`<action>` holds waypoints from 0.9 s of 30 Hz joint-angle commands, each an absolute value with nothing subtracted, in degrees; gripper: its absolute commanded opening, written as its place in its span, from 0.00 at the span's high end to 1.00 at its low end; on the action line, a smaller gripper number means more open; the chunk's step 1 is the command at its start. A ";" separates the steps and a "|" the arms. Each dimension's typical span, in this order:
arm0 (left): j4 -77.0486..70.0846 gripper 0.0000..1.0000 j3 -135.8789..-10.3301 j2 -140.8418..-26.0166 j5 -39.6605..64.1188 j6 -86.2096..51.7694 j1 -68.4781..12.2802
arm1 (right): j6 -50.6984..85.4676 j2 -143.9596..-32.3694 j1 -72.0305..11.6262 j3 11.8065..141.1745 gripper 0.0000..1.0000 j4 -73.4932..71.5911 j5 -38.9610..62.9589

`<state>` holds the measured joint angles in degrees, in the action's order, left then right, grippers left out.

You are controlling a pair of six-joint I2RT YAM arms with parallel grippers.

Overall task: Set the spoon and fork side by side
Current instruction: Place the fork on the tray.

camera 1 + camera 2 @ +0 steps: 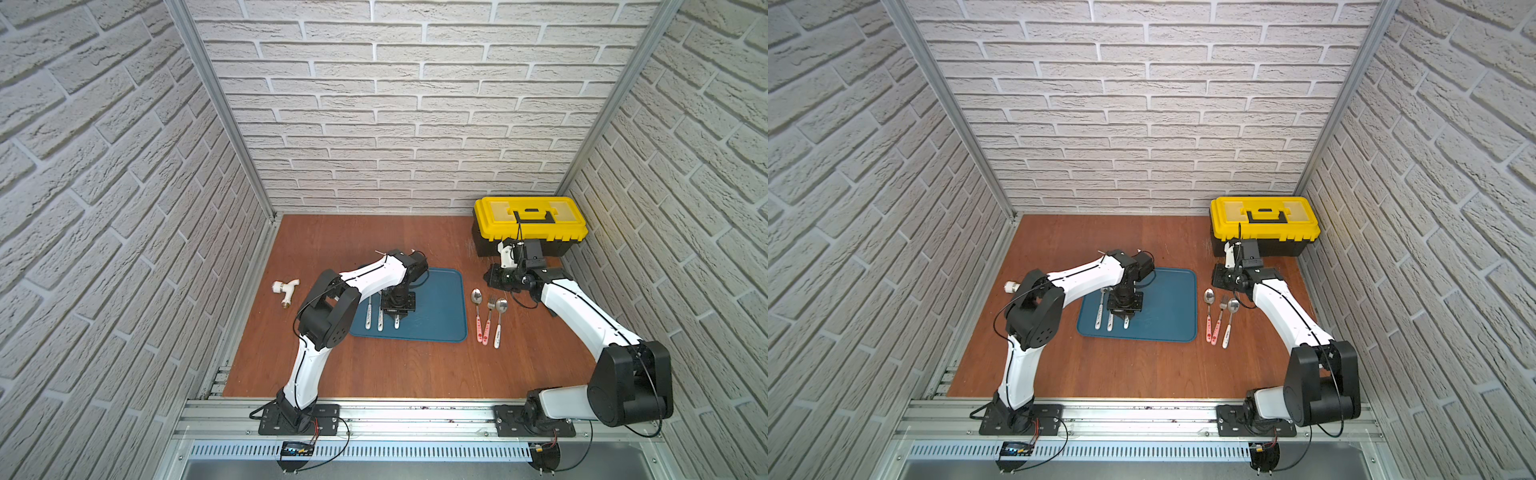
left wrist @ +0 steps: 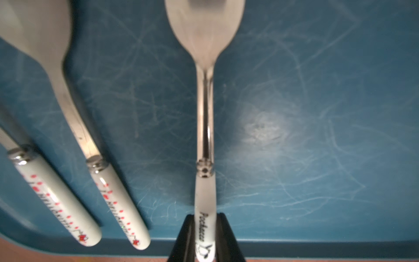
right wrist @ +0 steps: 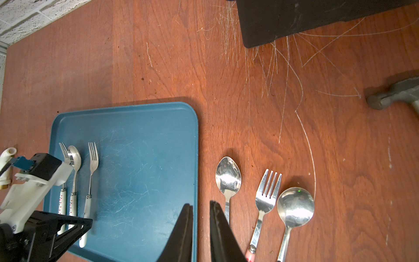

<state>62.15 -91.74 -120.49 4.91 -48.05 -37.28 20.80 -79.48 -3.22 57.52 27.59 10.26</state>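
Now my left end effector [image 2: 204, 219] is clamping the handle end of the white-handled steel fork [image 2: 204, 136] over the blue plastic tray [image 2: 317, 90], just beside the red-dotted steel spoon [image 3: 74, 158] lying there; whether the fork is touching the tray I cannot tell. My right end effector [image 3: 201, 207] is hovering nearly closed and empty above the brown wooden counter [image 3: 158, 68].

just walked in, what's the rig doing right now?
The left gripper is shut on a white-handled metal fork, on or just above the blue plastic tray, next to a red-dotted spoon and a red-dotted fork. The right gripper hangs empty, nearly closed, above the wooden table near an oval spoon, a pink-handled fork and a round spoon.
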 commanded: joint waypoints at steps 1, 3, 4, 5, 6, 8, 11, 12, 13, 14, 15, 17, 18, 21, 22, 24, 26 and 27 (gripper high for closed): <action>62.81 0.81 -90.00 -118.78 5.02 -49.75 -37.65 | 21.18 -77.77 -3.28 57.02 0.80 26.02 10.43; 61.52 0.81 -88.72 -118.16 5.29 -50.53 -37.62 | 21.18 -77.69 -3.25 57.04 0.80 25.94 10.38; 61.44 0.81 -88.68 -118.16 5.39 -50.69 -37.59 | 21.18 -77.77 -3.31 57.05 0.80 25.94 10.44; 61.48 0.81 -88.89 -118.35 5.36 -50.61 -37.61 | 21.27 -77.71 -3.25 57.04 0.80 25.86 10.53; 61.69 0.81 -89.18 -118.47 5.12 -50.84 -37.57 | 21.32 -77.71 -3.25 57.04 0.80 25.84 10.64; 61.70 0.81 -89.45 -118.74 4.78 -51.00 -37.61 | 21.29 -77.61 -3.25 57.04 0.80 25.93 10.72; 61.11 0.81 -89.64 -118.95 4.97 -51.16 -37.53 | 21.28 -77.18 -3.25 56.90 0.80 25.83 10.65; 61.16 0.81 -89.84 -119.17 4.91 -51.05 -37.62 | 21.35 -77.18 -3.26 56.95 0.80 25.84 10.65; 61.41 0.81 -90.23 -119.42 4.92 -51.05 -37.59 | 21.32 -77.25 -3.30 56.87 0.80 25.86 10.72; 61.60 0.81 -90.48 -119.62 5.05 -50.94 -37.62 | 21.27 -77.19 -3.25 56.87 0.80 25.84 10.75; 61.50 0.81 -90.52 -119.71 5.17 -50.81 -37.66 | 21.23 -77.25 -3.30 56.87 0.80 25.76 10.76; 61.45 0.81 -90.53 -119.70 5.02 -50.66 -37.63 | 21.30 -77.19 -3.31 56.82 0.80 25.75 10.75; 61.41 0.81 -90.52 -119.62 4.99 -50.65 -37.62 | 21.32 -77.17 -3.25 56.78 0.80 25.68 10.74; 61.60 0.81 -91.21 -120.16 5.01 -50.39 -37.61 | 21.35 -77.32 -3.25 56.78 0.80 25.58 10.99; 61.61 0.81 -91.56 -120.41 5.09 -50.30 -37.66 | 21.30 -77.30 -3.25 56.73 0.80 25.61 10.84; 61.77 0.81 -92.08 -121.00 5.13 -50.08 -37.62 | 21.30 -77.26 -3.23 56.69 0.80 25.63 10.99; 61.68 0.81 -92.53 -121.58 5.53 -49.86 -37.62 | 21.33 -77.17 -3.30 56.67 0.80 25.58 10.99; 61.83 0.81 -92.64 -121.61 5.78 -50.00 -37.62 | 21.27 -77.11 -3.26 56.69 0.80 25.66 10.87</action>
